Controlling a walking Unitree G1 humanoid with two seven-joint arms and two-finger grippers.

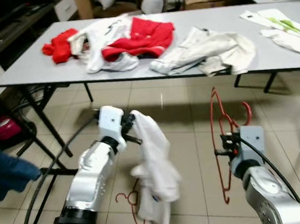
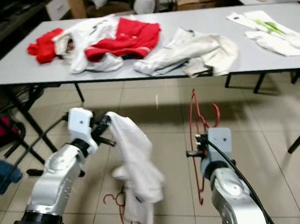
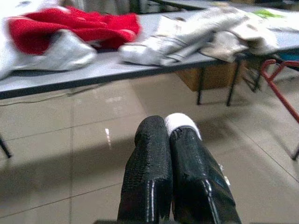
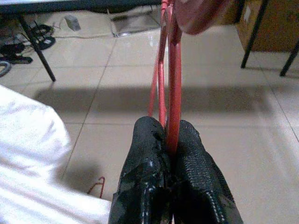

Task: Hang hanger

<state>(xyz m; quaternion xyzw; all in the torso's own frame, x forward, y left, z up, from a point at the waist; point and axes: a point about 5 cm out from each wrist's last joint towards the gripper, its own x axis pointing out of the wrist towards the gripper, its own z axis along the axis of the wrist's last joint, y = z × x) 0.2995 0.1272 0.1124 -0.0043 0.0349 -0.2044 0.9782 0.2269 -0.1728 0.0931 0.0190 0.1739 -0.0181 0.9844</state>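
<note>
Clothes [image 1: 134, 38] crowd the table [image 1: 22, 70]; left gripper [image 3: 174, 135] pinches white garment [image 1: 156, 163], right gripper [image 4: 170, 135] red hanger [image 1: 222, 137].

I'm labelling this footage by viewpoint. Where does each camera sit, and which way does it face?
Head eyes: forward and down at the table; both silver arms show, left hand holding the white garment, right hand the red hanger.
Left wrist: along its fingers toward the table.
Right wrist: along its fingers up the hanger.
Shared: table, hanger.

Silver arms [image 1: 90, 174], white left and pale blue-grey right wrist blocks [image 1: 111, 123], black cables [image 1: 46, 177] lower left and lower right, textured black fingers [image 3: 147, 172] (glossy toward the base).
</note>
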